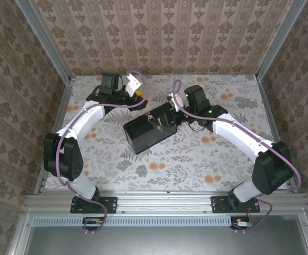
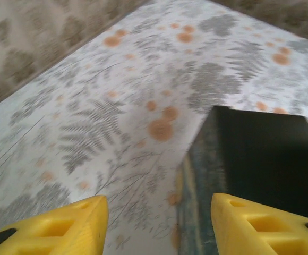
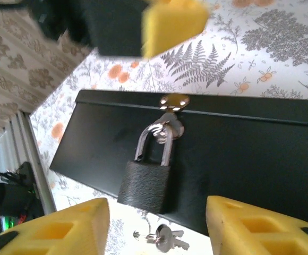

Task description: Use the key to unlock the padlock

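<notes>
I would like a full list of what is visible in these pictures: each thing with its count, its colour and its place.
box: one, black, middle of the table, between the arms.
padlock: one, dark, hanging by its shackle from the hasp on the box's side.
hasp: one, metal, upper edge of that side.
key: silver, on a small ring, hanging from the bottom of the padlock; one or two, I cannot tell.
table: one, white with grey ferns and orange flowers.
walls: three, beige patterned paper, around the table.
cables: purple, along both arms.
arms: two, white and black, near edge.
left gripper: yellow fingers, open, above the table next to the box.
right gripper: yellow fingers, open, facing the padlock.
</notes>
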Controlling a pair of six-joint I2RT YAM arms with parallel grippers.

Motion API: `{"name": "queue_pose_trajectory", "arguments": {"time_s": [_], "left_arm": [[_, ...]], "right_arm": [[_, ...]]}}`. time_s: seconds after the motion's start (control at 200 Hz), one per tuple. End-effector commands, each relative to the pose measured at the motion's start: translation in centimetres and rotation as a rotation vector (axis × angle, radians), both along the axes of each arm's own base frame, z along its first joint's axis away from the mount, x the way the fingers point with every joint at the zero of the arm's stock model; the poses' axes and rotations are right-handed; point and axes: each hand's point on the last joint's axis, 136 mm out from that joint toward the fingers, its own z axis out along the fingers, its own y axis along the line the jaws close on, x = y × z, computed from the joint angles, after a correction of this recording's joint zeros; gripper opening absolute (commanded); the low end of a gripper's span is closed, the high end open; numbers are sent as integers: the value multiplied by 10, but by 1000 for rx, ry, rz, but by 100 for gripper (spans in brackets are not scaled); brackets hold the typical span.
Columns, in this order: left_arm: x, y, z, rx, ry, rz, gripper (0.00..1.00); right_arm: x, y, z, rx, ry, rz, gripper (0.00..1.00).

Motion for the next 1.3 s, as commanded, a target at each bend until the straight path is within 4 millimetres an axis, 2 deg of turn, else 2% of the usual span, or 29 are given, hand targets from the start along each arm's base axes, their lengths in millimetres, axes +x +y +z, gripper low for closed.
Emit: {"name": "queue_pose_trajectory", "arguments": {"time_s": [0.0,0.09,0.145,0.325,0.45,0.535,0.66,0.79,0.945,1.295], "left_arm": [[24,37,13,7,53,300,54],[29,59,5,8,141,436,55],[27,65,2,-4,177,469,54],[6,57,1,-29,208,423,54],[-20,53,-26,105,273,393,53],[-38,54,-40,143,309,389,53],[-53,51,-49,128,326,367,53],[-62,48,-55,134,350,337,52],[-71,41,-65,155,374,302,50],[-92,29,-75,142,426,242,46]], "right_arm": [[-13,4,13,-144,-220,78,55],[-18,11,5,-235,-346,134,57],[-17,14,0,-291,-425,152,58],[-6,15,-17,-407,-537,178,58],[0,20,-24,-432,-573,210,56],[6,23,-26,-442,-585,212,54],[8,28,-26,-430,-594,221,54],[11,30,-31,-441,-580,226,44],[12,31,-29,-414,-564,198,38],[22,30,-9,-258,-431,61,35]]}}
